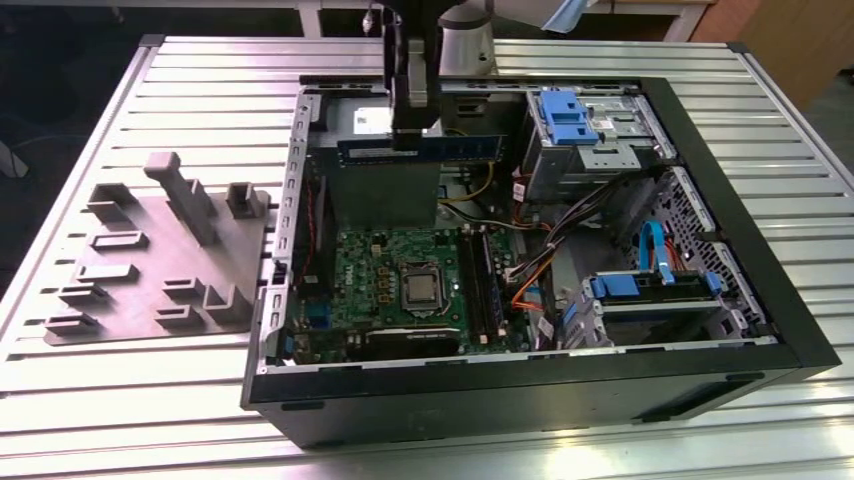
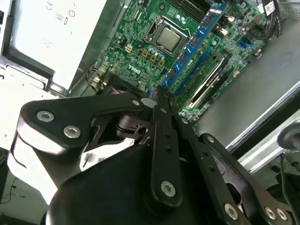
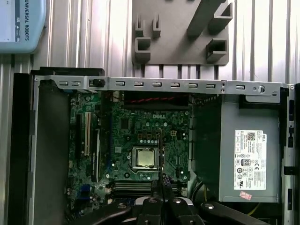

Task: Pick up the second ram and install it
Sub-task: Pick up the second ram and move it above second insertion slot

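My gripper [image 1: 411, 132] is shut on the second ram [image 1: 420, 148], a long blue-green strip with dark chips. It hangs level above the open computer case, over the grey power-supply box [image 1: 363, 120] at the far end. In the second wrist view the second ram [image 2: 194, 40] runs out from the shut gripper [image 2: 159, 93] over the green motherboard [image 2: 140, 47]. In the first wrist view the second ram [image 3: 161, 154] is a thin edge-on line rising from the gripper [image 3: 161, 182]. The memory slots [image 1: 483, 290] lie beside the processor [image 1: 422, 290]; another strip [image 2: 206, 77] seems to stand in one of them.
The black case wall [image 1: 534, 385] rings the motherboard. Drive cages with blue parts [image 1: 581, 115] and a blue bracket [image 1: 654, 285] fill the exterior view's right side, with loose cables [image 1: 534, 270] beside the slots. A grey holder plate [image 1: 160, 260] lies on the slatted table [image 1: 107, 400].
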You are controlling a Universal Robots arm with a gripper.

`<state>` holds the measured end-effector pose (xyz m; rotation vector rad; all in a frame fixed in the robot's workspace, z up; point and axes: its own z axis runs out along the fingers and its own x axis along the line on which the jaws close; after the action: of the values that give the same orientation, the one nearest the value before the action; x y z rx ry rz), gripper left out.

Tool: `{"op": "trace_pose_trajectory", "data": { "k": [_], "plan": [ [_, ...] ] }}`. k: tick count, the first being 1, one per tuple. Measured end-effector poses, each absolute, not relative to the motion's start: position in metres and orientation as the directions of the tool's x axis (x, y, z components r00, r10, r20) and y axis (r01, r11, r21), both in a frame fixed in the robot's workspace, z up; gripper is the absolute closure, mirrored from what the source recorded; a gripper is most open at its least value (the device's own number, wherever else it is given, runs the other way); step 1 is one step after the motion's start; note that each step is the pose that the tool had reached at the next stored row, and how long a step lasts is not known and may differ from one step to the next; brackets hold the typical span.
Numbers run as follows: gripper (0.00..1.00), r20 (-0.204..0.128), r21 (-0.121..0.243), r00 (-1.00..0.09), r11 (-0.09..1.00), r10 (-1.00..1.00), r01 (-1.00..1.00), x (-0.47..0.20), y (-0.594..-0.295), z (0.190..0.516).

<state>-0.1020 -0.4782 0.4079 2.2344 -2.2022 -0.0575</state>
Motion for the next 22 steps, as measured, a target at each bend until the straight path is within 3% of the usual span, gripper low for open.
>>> {"op": "trace_pose_trajectory", "data": {
  "k": [22],
  "plan": [
    [0.89, -0.024, 0.030, 0.014, -0.015, -1.000, -0.999, -0.093, -0.478, 0.371]
  ]
}}
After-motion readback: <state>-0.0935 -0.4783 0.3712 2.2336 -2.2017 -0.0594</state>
